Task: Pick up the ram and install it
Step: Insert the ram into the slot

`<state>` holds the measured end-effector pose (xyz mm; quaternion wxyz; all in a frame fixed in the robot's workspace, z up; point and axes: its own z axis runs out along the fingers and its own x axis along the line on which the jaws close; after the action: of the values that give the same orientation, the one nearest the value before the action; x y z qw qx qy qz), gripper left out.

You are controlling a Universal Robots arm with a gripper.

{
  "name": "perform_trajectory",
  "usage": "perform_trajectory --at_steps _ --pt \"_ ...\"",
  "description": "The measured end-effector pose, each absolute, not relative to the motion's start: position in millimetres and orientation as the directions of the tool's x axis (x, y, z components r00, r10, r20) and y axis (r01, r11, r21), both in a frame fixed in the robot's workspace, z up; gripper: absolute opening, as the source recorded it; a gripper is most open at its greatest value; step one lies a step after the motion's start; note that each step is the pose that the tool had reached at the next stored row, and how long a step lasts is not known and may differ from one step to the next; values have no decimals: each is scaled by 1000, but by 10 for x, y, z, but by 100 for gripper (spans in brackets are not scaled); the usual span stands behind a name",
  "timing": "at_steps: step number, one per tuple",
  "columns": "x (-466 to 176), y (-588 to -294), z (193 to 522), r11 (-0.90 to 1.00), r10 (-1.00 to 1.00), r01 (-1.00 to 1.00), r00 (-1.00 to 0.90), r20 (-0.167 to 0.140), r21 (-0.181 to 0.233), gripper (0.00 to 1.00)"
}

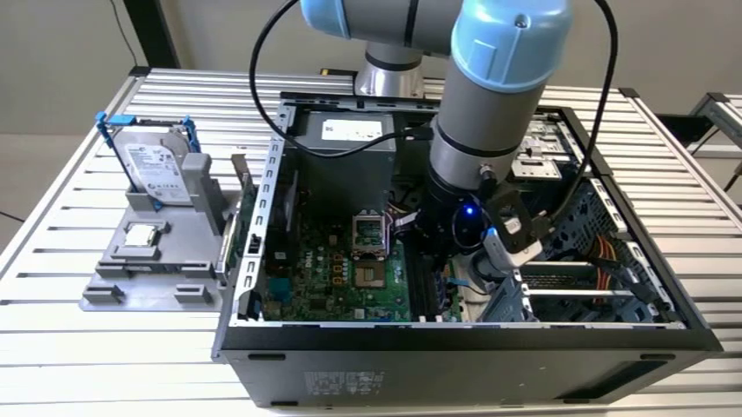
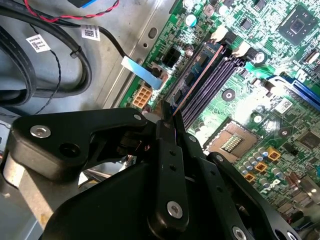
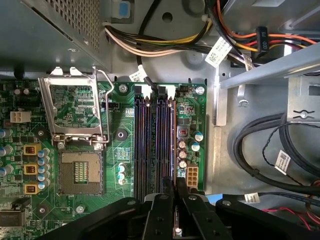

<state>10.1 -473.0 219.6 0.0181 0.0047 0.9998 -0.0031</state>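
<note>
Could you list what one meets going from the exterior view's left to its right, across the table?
Hard drive upright in the grey holder → open computer case → motherboard → the arm's gripper down at the memory slots → drive cage with orange cables.

A grey arm with pale blue joint caps [image 1: 510, 35] reaches into a black computer case [image 1: 464, 356] on a silver slatted table [image 1: 104, 356]. Inside lies a green motherboard [image 3: 120, 145] with black memory slots [image 3: 150, 145] and orange square parts. The black gripper [image 3: 176, 192] pinches the blue-green ram [image 2: 196, 80]. Yellow, orange and red cables [image 3: 165, 47] run near the case's far wall. A silver hard drive [image 1: 156, 165] has blue rails.
</note>
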Motion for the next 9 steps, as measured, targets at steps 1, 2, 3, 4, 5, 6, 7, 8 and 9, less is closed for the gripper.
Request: perform_trajectory --at_steps 1,2,3,4,5,6,7,8,9 --pt "98 -4730 2196 1000 9 10 -999 -36 -6 0" --pt "98 -4729 2193 1000 9 10 -999 -36 -6 0" --pt "97 -4729 2190 1000 9 9 -999 -36 -6 0" --pt "97 -4729 2185 1000 9 9 -999 -36 -6 0" --pt "97 -4729 2180 1000 9 9 -999 -36 -6 0" --pt "96 -4729 2175 1000 9 10 -999 -36 -6 0" --pt "96 -4728 2172 1000 9 10 -999 -36 -6 0" --pt "96 -4727 2172 1000 9 10 -999 -36 -6 0" --pt "96 -4725 2171 1000 9 10 -999 -36 -6 0"
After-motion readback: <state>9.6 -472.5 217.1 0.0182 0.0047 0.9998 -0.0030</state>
